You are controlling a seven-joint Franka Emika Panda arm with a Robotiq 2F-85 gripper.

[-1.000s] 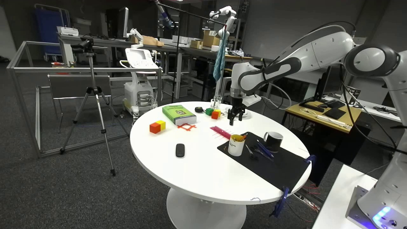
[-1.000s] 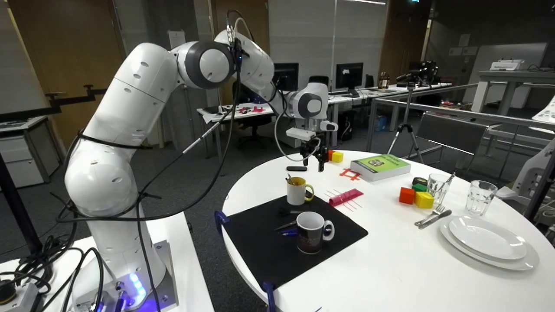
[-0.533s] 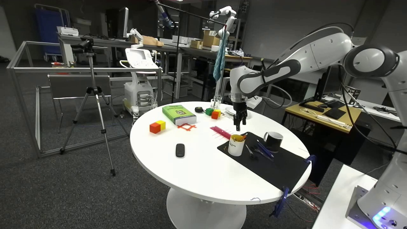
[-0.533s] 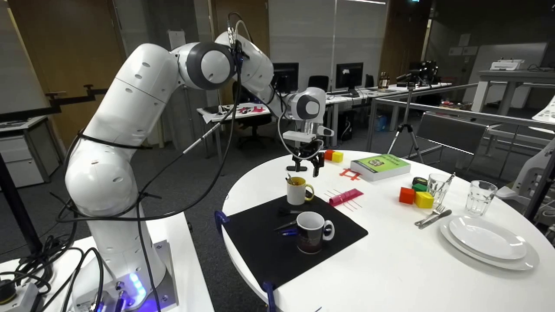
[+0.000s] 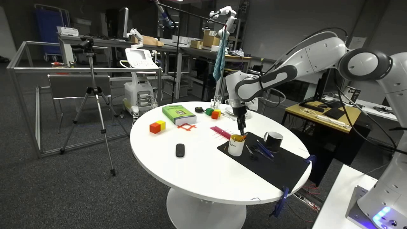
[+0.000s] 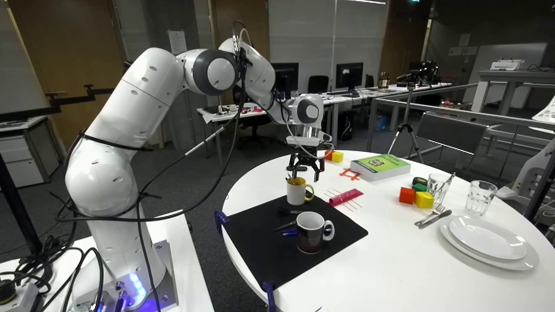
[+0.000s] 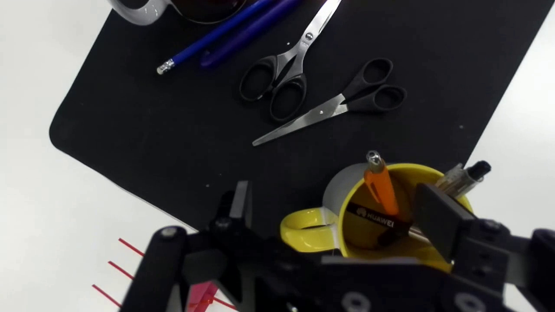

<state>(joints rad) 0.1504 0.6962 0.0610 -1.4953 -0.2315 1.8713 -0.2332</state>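
Exterior view: arm [image 6: 219,73] arched, gripper [image 6: 306,177] pointing down.

"HUAWEI" on dark strip [image 7: 372,216] inside yellow-rimmed mug [image 6: 296,194]

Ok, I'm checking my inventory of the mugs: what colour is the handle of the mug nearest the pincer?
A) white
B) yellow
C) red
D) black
B: the wrist view shows a yellow handle on the mug that holds the orange pen, and the open pincer is right by it.
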